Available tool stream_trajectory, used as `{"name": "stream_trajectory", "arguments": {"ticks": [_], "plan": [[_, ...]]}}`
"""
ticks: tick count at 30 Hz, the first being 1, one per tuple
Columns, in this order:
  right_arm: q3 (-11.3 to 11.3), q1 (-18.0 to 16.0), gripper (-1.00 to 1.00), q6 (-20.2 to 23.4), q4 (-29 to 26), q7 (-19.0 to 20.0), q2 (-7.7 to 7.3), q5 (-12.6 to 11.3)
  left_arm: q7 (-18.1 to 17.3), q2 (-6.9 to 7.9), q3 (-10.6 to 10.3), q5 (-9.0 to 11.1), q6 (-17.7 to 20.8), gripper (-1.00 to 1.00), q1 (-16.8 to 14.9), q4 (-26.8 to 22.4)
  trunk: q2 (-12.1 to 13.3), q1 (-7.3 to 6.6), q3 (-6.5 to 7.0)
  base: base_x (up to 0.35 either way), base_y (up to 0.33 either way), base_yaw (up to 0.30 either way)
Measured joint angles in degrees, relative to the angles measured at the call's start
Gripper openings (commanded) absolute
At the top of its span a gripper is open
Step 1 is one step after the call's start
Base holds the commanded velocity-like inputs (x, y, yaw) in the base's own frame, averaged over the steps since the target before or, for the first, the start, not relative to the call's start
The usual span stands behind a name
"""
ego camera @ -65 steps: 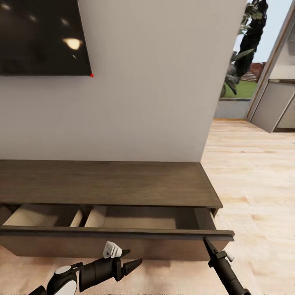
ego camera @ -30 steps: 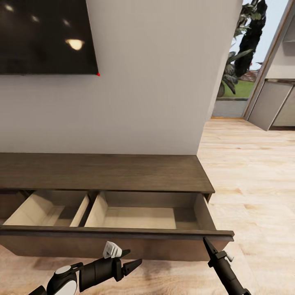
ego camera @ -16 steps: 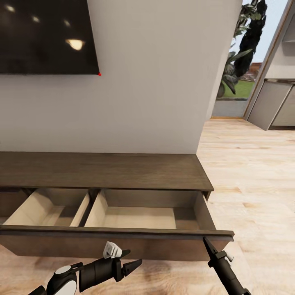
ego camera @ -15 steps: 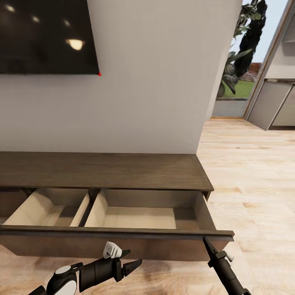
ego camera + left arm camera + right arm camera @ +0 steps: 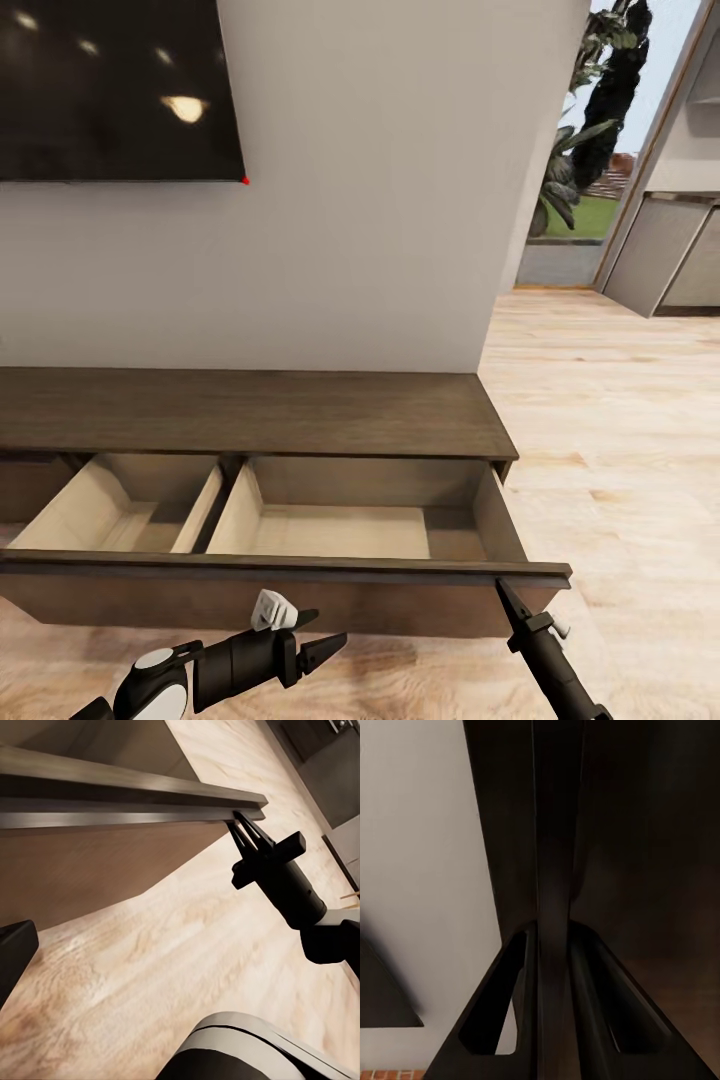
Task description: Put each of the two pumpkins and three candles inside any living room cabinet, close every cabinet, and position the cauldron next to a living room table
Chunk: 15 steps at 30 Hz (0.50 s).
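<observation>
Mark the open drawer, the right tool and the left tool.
open drawer (image 5: 340,532), head view, tan floor of its wide compartment.
right tool (image 5: 503,592), head view, fingertips at the drawer front's lip.
left tool (image 5: 330,647), head view, dark fingertips.

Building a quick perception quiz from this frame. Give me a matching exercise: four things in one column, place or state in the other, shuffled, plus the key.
Things
1. cabinet drawer
2. right gripper
3. left gripper
4. black screen

Places or states
A. on the wall above the cabinet, at the head view's upper left
B. pulled out, tan compartments with nothing in them
C. fingers shut on the edge of the drawer front, at its right end
D. low in front of the drawer front, touching nothing

Pairs: 1-B, 2-C, 3-D, 4-A
</observation>
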Motion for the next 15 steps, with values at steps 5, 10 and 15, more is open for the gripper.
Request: {"name": "stream_trajectory", "arguments": {"ticks": [5, 10, 15], "plan": [[-0.02, 0.00, -1.00, -0.02, -0.01, -0.02, 0.00, 0.02, 0.00, 0.01, -0.02, 0.00, 0.00, 1.00, 0.00, 0.00, 0.00, 0.00, 0.00, -0.034, 0.000, 0.000], [0.01, 0.02, -1.00, 0.00, -0.02, 0.01, 0.00, 0.04, 0.00, 0.01, 0.00, 0.02, 0.00, 1.00, 0.00, 0.00, 0.00, 0.01, 0.00, -0.124, 0.000, 0.000], [0.01, 0.01, -1.00, 0.00, -0.02, 0.01, 0.00, 0.08, 0.00, 0.00, 0.00, 0.06, -0.03, 1.00, 0.00, 0.00, 0.00, 0.01, 0.00, -0.098, 0.000, 0.000]]}}
